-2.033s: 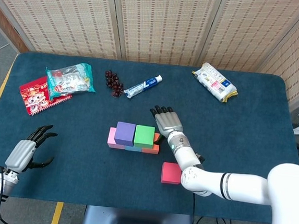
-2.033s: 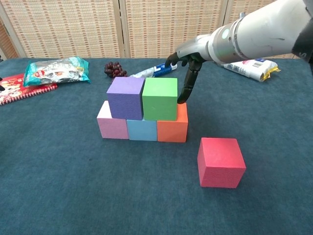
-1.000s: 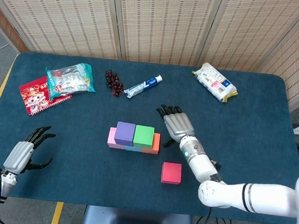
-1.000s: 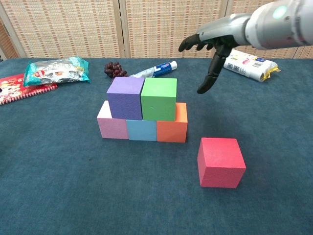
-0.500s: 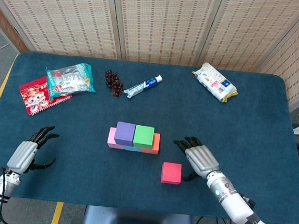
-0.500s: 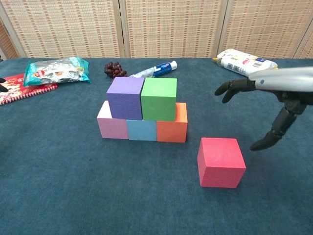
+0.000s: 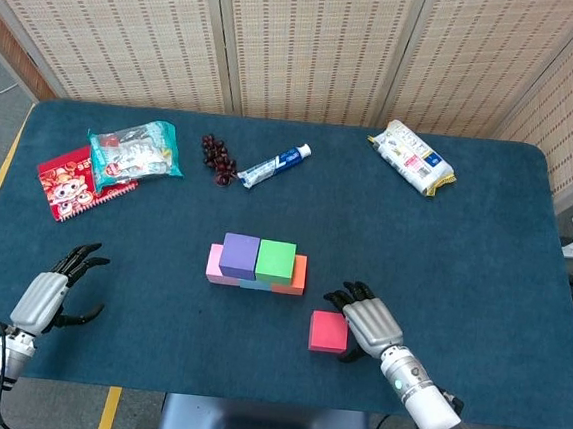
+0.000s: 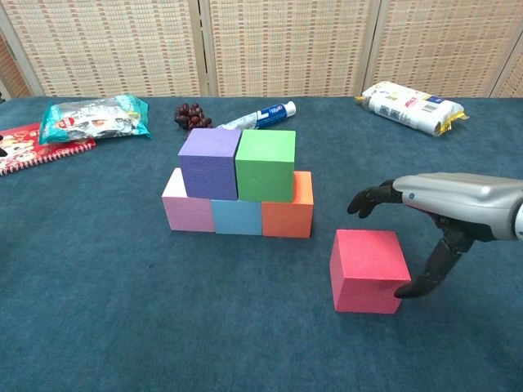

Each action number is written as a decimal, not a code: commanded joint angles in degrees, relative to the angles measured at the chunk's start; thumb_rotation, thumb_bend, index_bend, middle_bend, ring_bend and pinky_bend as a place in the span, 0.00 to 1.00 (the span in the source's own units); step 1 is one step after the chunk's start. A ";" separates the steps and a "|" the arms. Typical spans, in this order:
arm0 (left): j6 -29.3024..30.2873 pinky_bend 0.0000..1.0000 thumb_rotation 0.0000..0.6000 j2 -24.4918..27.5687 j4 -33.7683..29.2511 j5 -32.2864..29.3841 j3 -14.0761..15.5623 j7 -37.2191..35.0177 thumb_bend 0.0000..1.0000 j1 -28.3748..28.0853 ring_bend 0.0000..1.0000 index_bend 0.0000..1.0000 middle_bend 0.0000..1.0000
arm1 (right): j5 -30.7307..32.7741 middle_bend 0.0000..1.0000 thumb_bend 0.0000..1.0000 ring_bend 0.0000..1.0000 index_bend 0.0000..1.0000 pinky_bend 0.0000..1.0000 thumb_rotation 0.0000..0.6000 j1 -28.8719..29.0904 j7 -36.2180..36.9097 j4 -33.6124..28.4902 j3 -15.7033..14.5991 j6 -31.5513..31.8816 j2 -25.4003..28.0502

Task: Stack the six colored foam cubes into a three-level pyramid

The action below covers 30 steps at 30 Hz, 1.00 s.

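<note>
Two levels are up: pink cube (image 8: 186, 211), light-blue cube (image 8: 237, 216) & orange cube (image 8: 290, 211) in a row on the desk (image 8: 122, 327), w/ purple cube (image 8: 209, 162) & green cube (image 8: 265, 163) side by side on top. The red cube (image 8: 368, 269) sits alone on the desk, near the stack's right end but apart from it. It's the last piece, due for the top.

Right robot hand (image 8: 433, 214) is right beside the red cube, spread, holding nothing. Fingers (image 8: 368, 200) arch over the cube's far top edge, thumb (image 8: 425, 273) drops beside its right face. Looks just short of contact; can't tell for sure if the thumb tip touches. Left robot hand (image 7: 49, 292) hovers near the desk's near-left corner, fingers loosely spread, empty, well away from the cubes.

Handling, as a guess: foam means v. light, soft, a bit grippy, not fragile. Squeezing hard would dent it & skew the release; a light pinch is enough. Best hold is across two opposite side faces, upper half, so the bottom stays free to land flat. The top spot straddles the purple/green seam. Stack is light too, so any sideways brush could shove the upper cubes; come down from above.

Elsewhere on the desk: snack bag, red spiral notebook, grapes (image 7: 217, 158), toothpaste tube (image 7: 274, 164), white packet (image 7: 410, 157).
</note>
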 commanded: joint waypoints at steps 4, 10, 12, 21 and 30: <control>0.04 0.17 1.00 -0.08 0.66 -0.10 0.18 -0.87 0.31 0.23 0.00 0.20 0.04 | -0.12 0.30 0.11 0.13 0.31 0.11 1.00 -1.63 -1.08 3.30 0.63 0.84 -3.37; 0.23 0.17 1.00 -0.09 1.02 -0.12 0.19 -1.39 0.31 0.39 0.00 0.20 0.04 | -2.21 0.31 0.11 0.14 0.34 0.11 1.00 -1.77 -1.64 5.58 0.54 -0.69 -4.66; 0.34 0.17 1.00 -0.02 1.05 -0.16 0.20 -1.45 0.31 0.49 0.00 0.20 0.04 | -3.13 0.31 0.11 0.14 0.35 0.11 1.00 -2.02 -1.92 6.13 0.56 -0.56 -4.85; 0.53 0.16 1.00 -0.03 1.40 -0.33 0.08 -1.96 0.31 0.68 0.00 0.20 0.04 | -6.80 0.36 0.17 0.23 0.61 0.15 1.00 -3.62 -0.58 5.56 2.05 1.10 -3.61; 0.83 0.16 1.00 0.66 -0.16 -0.37 0.15 -0.60 0.31 1.02 0.00 0.20 0.04 | -8.63 0.38 0.18 0.24 0.62 0.17 1.00 -1.68 3.64 -12.06 7.13 -0.99 14.61</control>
